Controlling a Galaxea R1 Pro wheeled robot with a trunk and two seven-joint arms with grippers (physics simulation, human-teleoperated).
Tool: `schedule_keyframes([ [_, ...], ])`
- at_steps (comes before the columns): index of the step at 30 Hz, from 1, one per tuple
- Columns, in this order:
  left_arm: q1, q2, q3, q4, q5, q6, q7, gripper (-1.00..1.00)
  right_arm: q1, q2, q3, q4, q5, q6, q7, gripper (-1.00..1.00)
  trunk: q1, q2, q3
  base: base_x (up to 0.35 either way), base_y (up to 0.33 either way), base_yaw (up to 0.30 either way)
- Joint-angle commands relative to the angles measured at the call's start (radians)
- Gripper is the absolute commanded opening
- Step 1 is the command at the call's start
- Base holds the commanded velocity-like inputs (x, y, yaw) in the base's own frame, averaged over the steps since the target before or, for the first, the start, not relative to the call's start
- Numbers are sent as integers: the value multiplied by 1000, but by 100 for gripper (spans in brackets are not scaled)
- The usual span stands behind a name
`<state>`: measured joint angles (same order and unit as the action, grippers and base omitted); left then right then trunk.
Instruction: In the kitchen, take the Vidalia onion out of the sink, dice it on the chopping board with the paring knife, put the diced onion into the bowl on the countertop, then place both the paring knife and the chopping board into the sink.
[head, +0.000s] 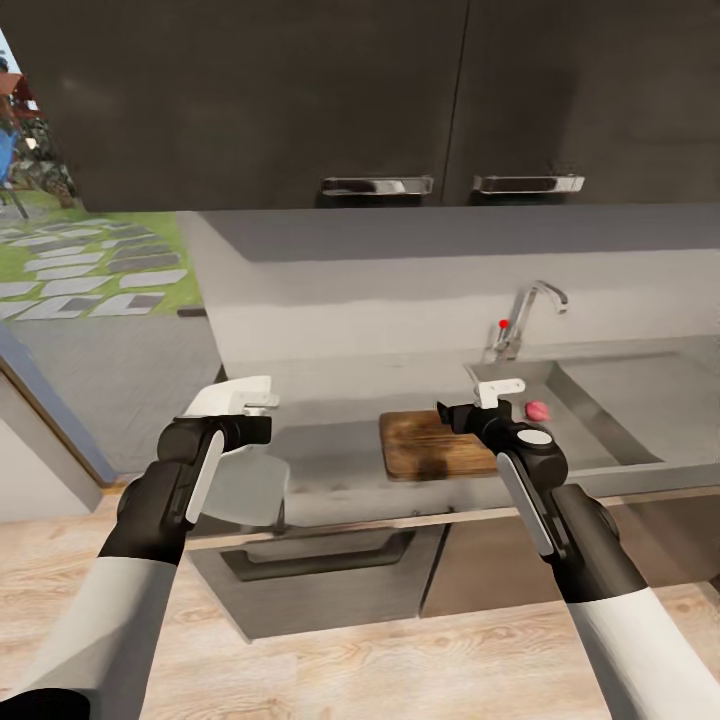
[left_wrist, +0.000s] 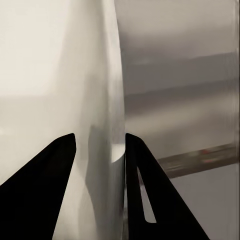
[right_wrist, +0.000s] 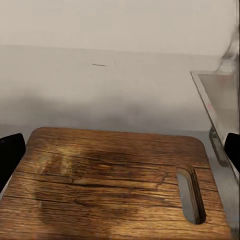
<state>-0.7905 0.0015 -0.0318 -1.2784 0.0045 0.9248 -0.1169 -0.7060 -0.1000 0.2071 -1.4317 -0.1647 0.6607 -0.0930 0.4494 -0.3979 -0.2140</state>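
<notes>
My left gripper (head: 245, 397) is shut on the rim of the white bowl (head: 246, 488), which hangs tilted on edge over the left end of the grey countertop (head: 335, 440). In the left wrist view the bowl's wall (left_wrist: 95, 100) stands between the two dark fingers. The dark wooden chopping board (head: 432, 447) lies flat beside the sink (head: 610, 410). Above the board's far end my right gripper (head: 497, 390) is open and holds nothing. The board's bare surface and slot (right_wrist: 191, 195) fill the lower half of the right wrist view. The pinkish Vidalia onion (head: 537, 409) lies in the sink basin. The paring knife is out of view.
A chrome tap (head: 527, 312) with a red knob rises behind the basin. Dark wall cabinets with chrome handles (head: 377, 185) hang overhead. Below the counter's edge is a dark drawer front (head: 320, 565). The counter ends at the left, near an opening onto a garden (head: 90, 260).
</notes>
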Motion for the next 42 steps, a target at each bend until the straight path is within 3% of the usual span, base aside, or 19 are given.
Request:
schedule_keyframes([
  [1,-1,0,0,-1,-1,5,-1,-100,-1,-1,3,-1,-10,4,-10,100,1,-2,-2,0,-230,1],
  [14,-1,-5,0,-1,-1,5,-1,-100,-1,-1,3,-1,-10,4,-10,100,1,-2,-2,0,-251,0],
  [42,-1,-5,0,5,-1,5,-1,-100,-1,-1,1,-1,-10,4,-10,100,1,-2,-2,0,-8,7],
])
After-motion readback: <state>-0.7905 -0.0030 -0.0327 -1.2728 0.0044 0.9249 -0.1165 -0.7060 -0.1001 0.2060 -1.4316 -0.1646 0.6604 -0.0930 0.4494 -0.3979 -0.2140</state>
